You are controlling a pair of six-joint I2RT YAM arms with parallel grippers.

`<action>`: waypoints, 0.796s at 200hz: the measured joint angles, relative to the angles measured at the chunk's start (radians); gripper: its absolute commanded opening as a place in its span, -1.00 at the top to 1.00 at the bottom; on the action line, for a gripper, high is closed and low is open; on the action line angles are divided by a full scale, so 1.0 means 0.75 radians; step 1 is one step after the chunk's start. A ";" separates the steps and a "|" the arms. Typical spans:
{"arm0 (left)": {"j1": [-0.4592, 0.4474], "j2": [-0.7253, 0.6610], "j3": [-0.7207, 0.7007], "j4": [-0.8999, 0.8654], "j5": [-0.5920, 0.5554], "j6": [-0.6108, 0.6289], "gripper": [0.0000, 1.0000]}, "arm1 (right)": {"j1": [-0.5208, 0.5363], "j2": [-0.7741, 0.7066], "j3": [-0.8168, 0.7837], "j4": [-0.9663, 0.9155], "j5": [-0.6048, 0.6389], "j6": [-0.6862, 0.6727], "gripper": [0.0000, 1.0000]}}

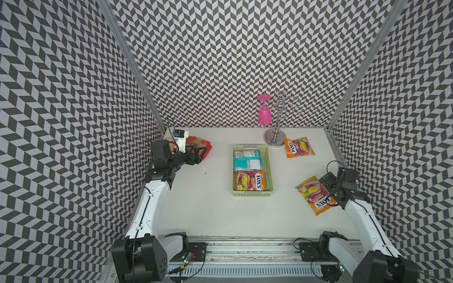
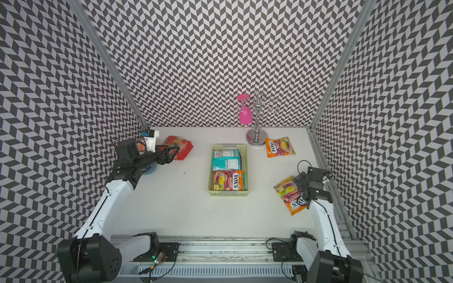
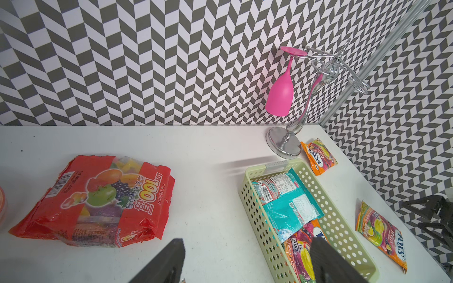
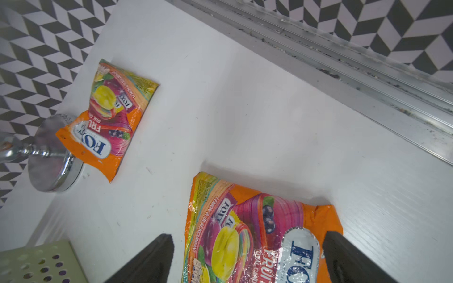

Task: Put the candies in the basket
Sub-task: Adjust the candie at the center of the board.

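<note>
The pale green basket (image 1: 269, 169) sits mid-table, holding a teal candy bag (image 1: 247, 160) and an orange FOX'S bag (image 1: 250, 181). A red candy bag (image 1: 201, 144) lies at the back left. My left gripper (image 1: 198, 156) hovers open and empty at its near edge; in the left wrist view the gripper (image 3: 247, 257) frames bare table and the basket wall. A second orange bag (image 1: 299, 147) lies at the back right. A third orange bag (image 1: 313, 196) lies flat at the right, under my right gripper (image 4: 250, 257), whose open fingers straddle its far end without closing on it.
A chrome stand (image 1: 275, 137) with a pink glass (image 1: 264, 115) hanging upside down is behind the basket, touching the back-right bag. An orange bowl (image 2: 141, 147) and a blue bowl (image 2: 149, 169) are partly hidden by the left arm. An aluminium rail (image 4: 343, 61) borders the right edge.
</note>
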State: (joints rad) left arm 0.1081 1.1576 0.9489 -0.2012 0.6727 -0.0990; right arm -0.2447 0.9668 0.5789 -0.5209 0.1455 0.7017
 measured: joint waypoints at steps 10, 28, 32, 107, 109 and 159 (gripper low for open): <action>0.003 0.000 0.000 -0.001 0.001 0.000 -0.69 | -0.013 0.001 -0.023 -0.001 -0.005 0.034 -0.99; 0.009 0.000 0.000 -0.001 0.002 0.000 -0.69 | -0.045 0.000 -0.084 0.008 -0.045 0.095 -0.99; 0.011 0.000 0.000 0.000 0.002 -0.001 -0.69 | -0.053 0.000 -0.100 0.012 -0.056 0.103 -0.99; 0.032 0.003 -0.012 0.017 0.010 -0.015 -0.69 | -0.126 -0.032 -0.272 0.074 -0.244 0.170 -0.99; 0.033 0.004 -0.012 0.017 0.010 -0.015 -0.69 | -0.126 -0.031 -0.272 0.078 -0.254 0.169 -0.98; 0.046 0.006 -0.023 0.027 0.019 -0.034 -0.69 | -0.065 0.046 -0.274 0.246 -0.495 0.136 -0.99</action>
State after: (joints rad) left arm 0.1429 1.1622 0.9314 -0.1810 0.6868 -0.1242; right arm -0.2932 1.0016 0.3733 -0.3363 -0.2260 0.8040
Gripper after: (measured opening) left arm 0.844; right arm 0.992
